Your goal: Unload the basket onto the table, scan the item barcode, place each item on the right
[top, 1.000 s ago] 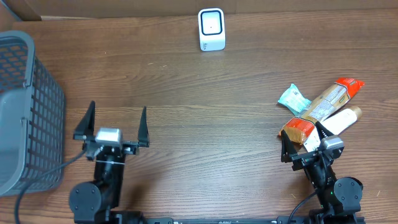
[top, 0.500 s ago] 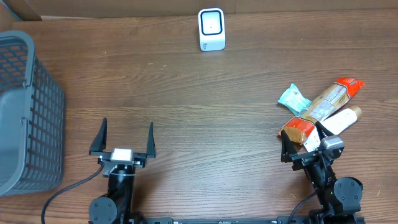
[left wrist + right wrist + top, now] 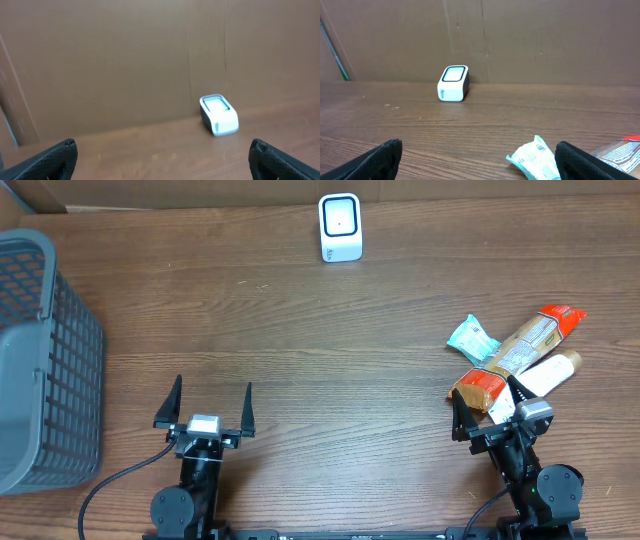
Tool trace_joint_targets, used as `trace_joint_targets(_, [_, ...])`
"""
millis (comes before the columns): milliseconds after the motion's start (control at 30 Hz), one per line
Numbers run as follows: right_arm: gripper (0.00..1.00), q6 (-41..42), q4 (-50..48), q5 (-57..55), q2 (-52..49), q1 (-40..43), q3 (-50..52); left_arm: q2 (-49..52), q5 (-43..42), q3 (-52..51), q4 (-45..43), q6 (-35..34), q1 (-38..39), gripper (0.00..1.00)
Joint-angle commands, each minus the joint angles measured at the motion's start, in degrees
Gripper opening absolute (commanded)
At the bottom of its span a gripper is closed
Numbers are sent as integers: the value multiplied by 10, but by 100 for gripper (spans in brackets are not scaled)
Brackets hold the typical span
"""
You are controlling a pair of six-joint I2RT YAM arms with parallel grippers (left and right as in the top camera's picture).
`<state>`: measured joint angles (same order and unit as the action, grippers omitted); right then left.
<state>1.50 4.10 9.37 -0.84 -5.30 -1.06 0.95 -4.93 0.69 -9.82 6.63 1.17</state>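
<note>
Black fingers of your left gripper (image 3: pixel 213 384) stand spread wide and empty over the wooden table (image 3: pixel 330 380), with the grey basket (image 3: pixel 40 360) off to its left. Your right gripper (image 3: pixel 485 393) is spread just as wide. Its tips sit at the near end of the orange-capped bag (image 3: pixel 522 348), though from above you cannot tell if they touch. A white bottle (image 3: pixel 552 372) lies beside that bag, and a teal packet (image 3: pixel 471 337) just beyond. Farthest ahead of both grippers stands the white scanner (image 3: pixel 340 226), near the cardboard wall (image 3: pixel 520 40).
</note>
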Motion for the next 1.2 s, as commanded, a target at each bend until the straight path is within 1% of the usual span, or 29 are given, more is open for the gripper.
trace_joint_targets(0, [100, 0, -2, -8, 7, -3, 6, -8, -5, -4, 21, 11, 5, 100])
trace_joint_targets(133, [100, 0, -2, -8, 7, -3, 6, -8, -5, -4, 64, 11, 5, 100])
trace_joint_targets(267, [100, 0, -2, -8, 7, -3, 6, -8, -3, -4, 142, 11, 5, 100])
trace_joint_targets(1167, [100, 0, -2, -8, 7, -3, 6, -7, 0, -4, 139, 11, 5, 100])
